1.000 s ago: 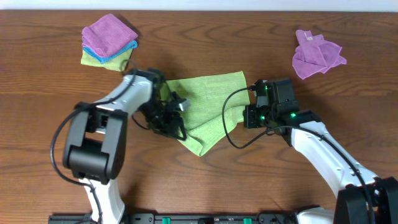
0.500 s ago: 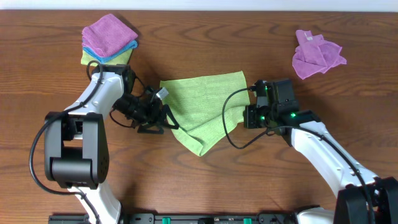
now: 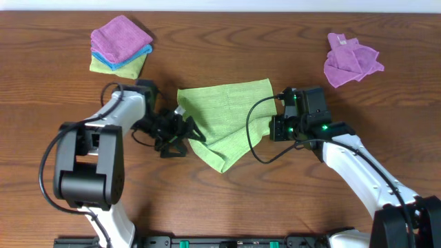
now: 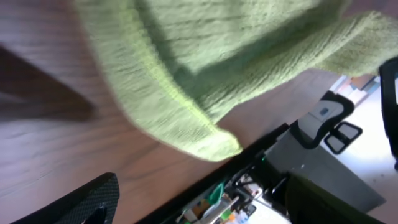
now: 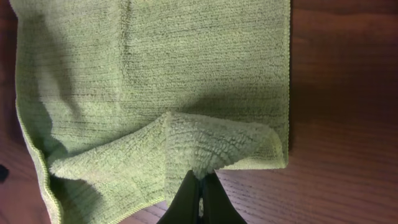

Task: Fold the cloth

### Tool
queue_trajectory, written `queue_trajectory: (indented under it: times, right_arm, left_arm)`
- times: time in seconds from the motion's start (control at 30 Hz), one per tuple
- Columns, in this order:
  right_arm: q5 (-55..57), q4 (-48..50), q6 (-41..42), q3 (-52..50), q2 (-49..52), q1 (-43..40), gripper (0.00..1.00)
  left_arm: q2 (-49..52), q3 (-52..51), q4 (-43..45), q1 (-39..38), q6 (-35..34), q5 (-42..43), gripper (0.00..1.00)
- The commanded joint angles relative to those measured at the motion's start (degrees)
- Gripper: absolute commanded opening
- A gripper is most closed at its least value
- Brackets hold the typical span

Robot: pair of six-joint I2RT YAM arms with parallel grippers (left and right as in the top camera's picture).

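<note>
Left gripper (image 3: 172, 134), fingers spread wide and empty, sits at 9 o'clock of the cloth (image 3: 224, 110). The cloth lies mid-table, partly folded. Its straight far edge runs 9 to 3, and it tapers to a corner pointing toward 6. At its 3 o'clock, the right gripper (image 3: 270, 129) pinches a raised flap.

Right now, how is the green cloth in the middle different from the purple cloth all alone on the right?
The green cloth is lime; the purple cloth is violet. The green cloth lies mostly flat with a flap folded over; the purple cloth is scrunched up. Both rest on the wooden table.
</note>
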Motion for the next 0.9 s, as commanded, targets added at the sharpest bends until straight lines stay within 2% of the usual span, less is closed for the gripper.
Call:
queue_trajectory:
  times: [0.0, 0.23, 0.53, 0.87]
  right_arm:
    - [-0.28, 0.2, 1.2, 0.11, -0.13, 0.44, 0.01]
    - [-0.28, 0.15, 1.66, 0.11, -0.13, 0.44, 0.01]
    - [-0.26, 0.44, 1.62, 0.11, -0.13, 0.42, 0.01]
    - [-0.26, 1.27, 1.62, 0.11, -0.13, 0.44, 0.01]
  left_arm:
    - [-0.7, -0.33, 1.68, -3.45, -10.6, -1.53, 0.88]
    - [-0.7, -0.33, 2.95, -8.15, -17.25, -7.54, 0.88]
    - [-0.59, -0.39, 2.99, -8.66, -17.88, -7.98, 0.87]
    - [1.97, -0.39, 4.44, -13.86, -18.95, -7.56, 0.81]
